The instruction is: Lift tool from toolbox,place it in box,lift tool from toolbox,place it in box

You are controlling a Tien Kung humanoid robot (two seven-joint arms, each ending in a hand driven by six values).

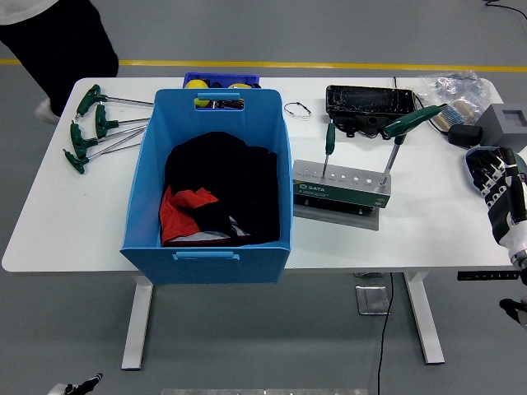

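A grey SATA tool holder (340, 191) stands on the white table (66, 222) right of centre. A small green-handled screwdriver (328, 141) stands in its left hole. A large green T-handle tool (408, 123) stands in its right end. A blue box (214, 247) sits left of the holder, with black and red cloth (216, 193) inside. My right hand (496, 183) hovers at the table's right edge, well right of the holder, fingers relaxed and empty. My left hand just shows at the bottom-left edge of the view.
Several green T-handle tools (92, 127) lie at the table's far left. A black tray (368, 103), a plastic bag (449, 86), a grey block (505, 123) and a blue bin with yellow items (221, 81) sit along the back. A person (53, 41) stands at top left.
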